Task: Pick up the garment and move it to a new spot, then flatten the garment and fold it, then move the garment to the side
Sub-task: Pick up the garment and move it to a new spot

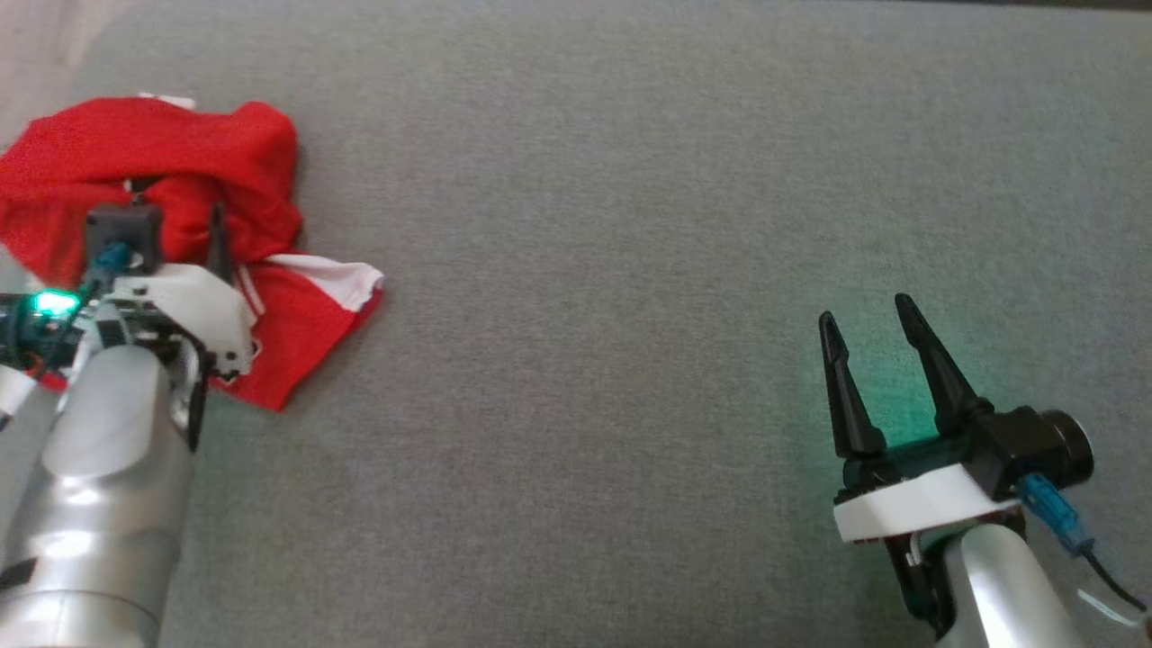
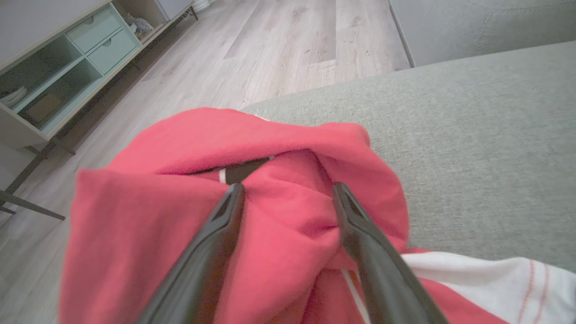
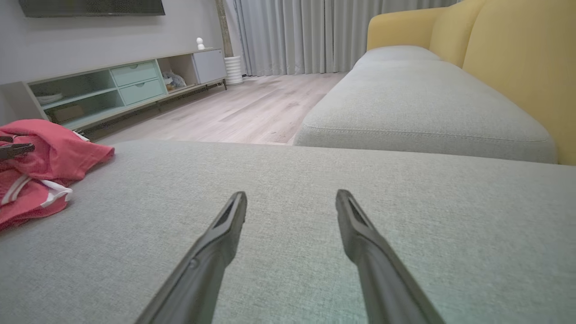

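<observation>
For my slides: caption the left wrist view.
Open left gripper straddles a fold of the crumpled red garment on a grey cushion.

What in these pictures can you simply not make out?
- Head view: the left arm covers the near part of the garment, and the left edge cuts it off.
- Left wrist view: crumpled folds hide what kind of garment it is, and whether the left fingers press on the cloth.
- Right wrist view: the left edge cuts the garment off, and the things in the cabinet are too small to tell.
</observation>
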Motion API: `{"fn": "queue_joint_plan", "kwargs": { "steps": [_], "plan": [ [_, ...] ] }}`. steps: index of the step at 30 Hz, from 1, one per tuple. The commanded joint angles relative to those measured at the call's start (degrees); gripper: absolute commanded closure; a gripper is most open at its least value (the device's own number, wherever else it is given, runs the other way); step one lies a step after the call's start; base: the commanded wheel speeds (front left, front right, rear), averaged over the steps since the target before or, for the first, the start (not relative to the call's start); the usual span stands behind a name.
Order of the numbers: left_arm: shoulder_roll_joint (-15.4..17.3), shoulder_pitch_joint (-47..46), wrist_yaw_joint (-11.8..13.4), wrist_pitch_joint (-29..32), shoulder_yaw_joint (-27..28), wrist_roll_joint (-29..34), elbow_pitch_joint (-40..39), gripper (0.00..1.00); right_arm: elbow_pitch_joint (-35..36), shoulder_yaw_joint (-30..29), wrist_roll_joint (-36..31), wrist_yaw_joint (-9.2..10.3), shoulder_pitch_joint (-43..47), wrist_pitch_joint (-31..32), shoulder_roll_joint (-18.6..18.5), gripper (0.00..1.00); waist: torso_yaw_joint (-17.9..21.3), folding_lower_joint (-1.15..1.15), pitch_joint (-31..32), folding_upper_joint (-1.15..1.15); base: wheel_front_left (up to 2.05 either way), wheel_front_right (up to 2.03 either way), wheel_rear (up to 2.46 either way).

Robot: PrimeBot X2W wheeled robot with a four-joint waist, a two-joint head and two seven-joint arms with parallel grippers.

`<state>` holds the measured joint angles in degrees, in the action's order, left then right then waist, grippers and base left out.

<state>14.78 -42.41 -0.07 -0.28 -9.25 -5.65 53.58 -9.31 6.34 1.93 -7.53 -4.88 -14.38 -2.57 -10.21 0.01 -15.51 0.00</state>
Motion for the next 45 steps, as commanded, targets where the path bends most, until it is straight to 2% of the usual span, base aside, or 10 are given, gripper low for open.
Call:
{"fn": "queue_joint_plan", "kwargs": {
  "steps": [1,2,3,4,10,15,24,30,36,45],
  "plan": [
    [3.6,-2.3,0.0,0.0,2.1,-0.5,-0.7,0.0,1.9,1.3,-0.3,0.04,-1.7,-0.6,-0.3,0.0,1.1,-0.01,-1.1,0.0,0.0,0.0,0.0],
    [3.9,-2.9,0.0,0.1,2.2,-0.7,0.3,0.13,2.0,1.2,-0.3,0.04,-1.9,-0.6,-0.3,0.0,1.4,-0.01,-1.4,0.0,0.0,0.0,0.0],
    [4.2,-3.5,-0.1,-0.1,2.3,-0.8,1.1,0.98,2.0,1.1,-0.3,0.04,-2.1,-0.6,-0.3,0.0,1.6,-0.01,-1.5,0.0,0.0,0.0,0.0],
    [4.4,-4.0,-0.1,-0.9,2.3,-0.8,1.6,1.0,2.0,1.0,-0.2,0.04,-2.2,-0.6,-0.3,0.0,1.8,-0.01,-1.5,0.0,0.0,0.0,0.0],
    [4.3,-6.1,0.2,-8.7,2.1,-1.1,2.2,1.0,1.5,0.5,0.3,0.04,-2.1,-0.6,-0.3,0.0,2.3,-0.01,-0.2,0.0,0.0,0.0,0.0],
    [2.4,-7.6,-0.2,-13.6,1.4,-1.4,-0.9,1.0,0.9,0.2,1.0,0.04,-1.3,-0.6,-0.3,0.0,2.1,-0.01,2.8,0.0,0.0,0.0,0.0],
    [-2.0,-4.9,-1.9,-14.7,-0.7,-1.6,-20.2,1.0,0.6,0.0,2.6,0.04,0.7,-0.6,-0.3,0.0,1.8,-0.01,8.6,0.0,0.0,0.0,0.0],
    [-4.4,-2.2,-3.2,-14.1,-3.3,-2.0,-25.6,1.0,0.7,0.2,3.0,0.04,1.4,-0.6,-0.3,0.0,2.5,-0.01,9.9,0.0,0.0,0.0,0.0],
    [-8.1,-0.1,-3.6,-11.0,-6.9,-2.7,-30.0,1.0,1.4,0.7,3.7,0.04,0.7,-0.6,-0.3,0.0,6.0,-0.01,9.7,0.0,0.0,0.0,0.0],
    [-11.3,-1.1,-2.1,-10.0,-12.9,-3.5,-33.0,1.0,2.9,1.6,5.2,0.04,-1.7,-0.6,-0.3,0.0,16.1,-0.01,6.9,0.0,0.0,0.0,0.0]
  ]
}}
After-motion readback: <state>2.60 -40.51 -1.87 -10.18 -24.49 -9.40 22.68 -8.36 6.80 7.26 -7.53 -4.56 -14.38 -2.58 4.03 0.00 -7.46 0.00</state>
